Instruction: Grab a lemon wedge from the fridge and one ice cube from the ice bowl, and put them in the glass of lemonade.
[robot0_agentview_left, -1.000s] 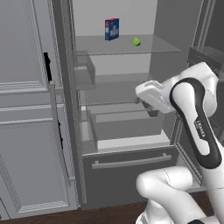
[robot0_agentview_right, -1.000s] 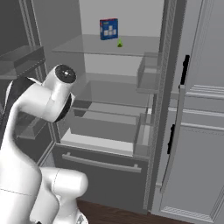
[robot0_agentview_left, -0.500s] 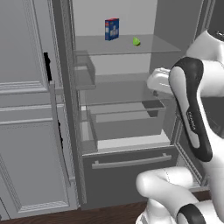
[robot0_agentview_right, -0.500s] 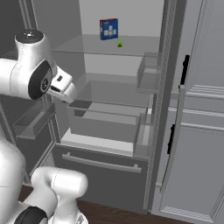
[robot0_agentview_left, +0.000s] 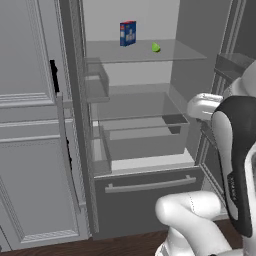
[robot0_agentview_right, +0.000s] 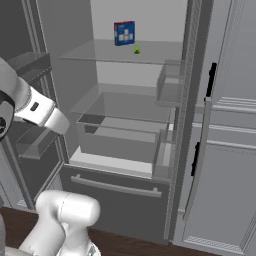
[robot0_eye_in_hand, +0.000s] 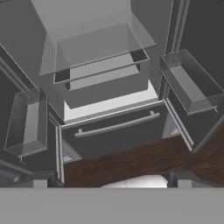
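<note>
The fridge (robot0_agentview_left: 131, 75) stands with both doors open, its pale inside and clear shelves showing. On its top glass shelf lies the lemon wedge (robot0_agentview_left: 155, 47) (robot0_agentview_right: 136, 49), tiny and yellow-green, just right of a blue carton. My arm rises at the right of the left base view, well below and to the right of the wedge. In the hand view my gripper (robot0_eye_in_hand: 110, 180) is open, its fingertips (robot0_eye_in_hand: 39, 180) far apart with nothing between them. It looks down at the fridge's lower drawer front (robot0_eye_in_hand: 114, 127). The ice cube, ice bowl and glass of lemonade are out of view.
A blue-and-red carton (robot0_agentview_left: 128, 33) (robot0_agentview_right: 124, 33) stands on the top shelf beside the wedge. Clear door bins (robot0_eye_in_hand: 189, 84) (robot0_eye_in_hand: 27, 122) hang on either side. A crisper drawer (robot0_agentview_left: 142, 135) sits mid-fridge. Light grey cabinets (robot0_agentview_left: 27, 125) flank the fridge, above a dark wood floor (robot0_eye_in_hand: 131, 164).
My arm has pulled back from the front of the shelves. The fingers have stayed open, and nothing in the fridge has moved.
</note>
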